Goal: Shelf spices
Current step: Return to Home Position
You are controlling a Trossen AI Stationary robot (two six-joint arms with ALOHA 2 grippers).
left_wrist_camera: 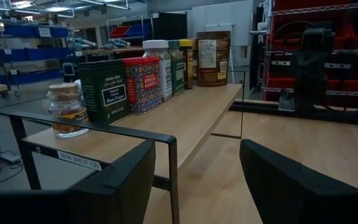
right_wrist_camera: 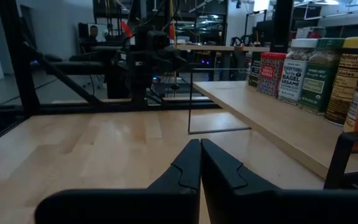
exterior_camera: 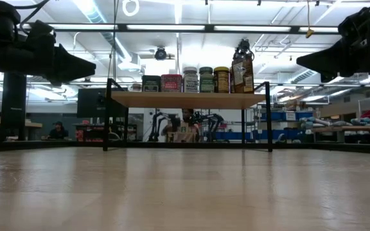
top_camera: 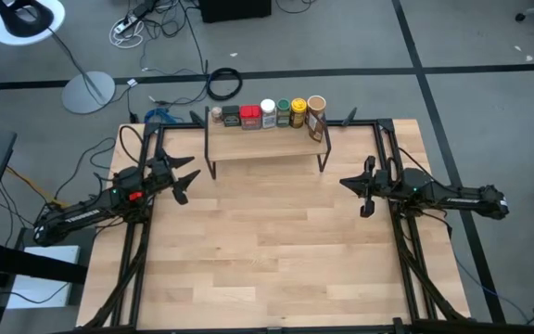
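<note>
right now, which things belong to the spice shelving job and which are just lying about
Job: shelf, tan-capped jar, dark tin, red tin, white-lidded jar, green jar, yellow-lidded jar, brown canister.
Lying about: coiled cable, round stand base.

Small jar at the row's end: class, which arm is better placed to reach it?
Left, probably: the small jar stands on that side of the shelf, and the left gripper is open.

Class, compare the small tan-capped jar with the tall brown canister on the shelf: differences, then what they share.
Height: the tan-capped jar is shortest in the row; the brown canister tallest.
Place: the jar ends the row on one side, the canister on the other.
Look: the jar is clear glass; the canister opaque brown, pale-labelled.
Shared: both stand upright on the shelf.
</note>
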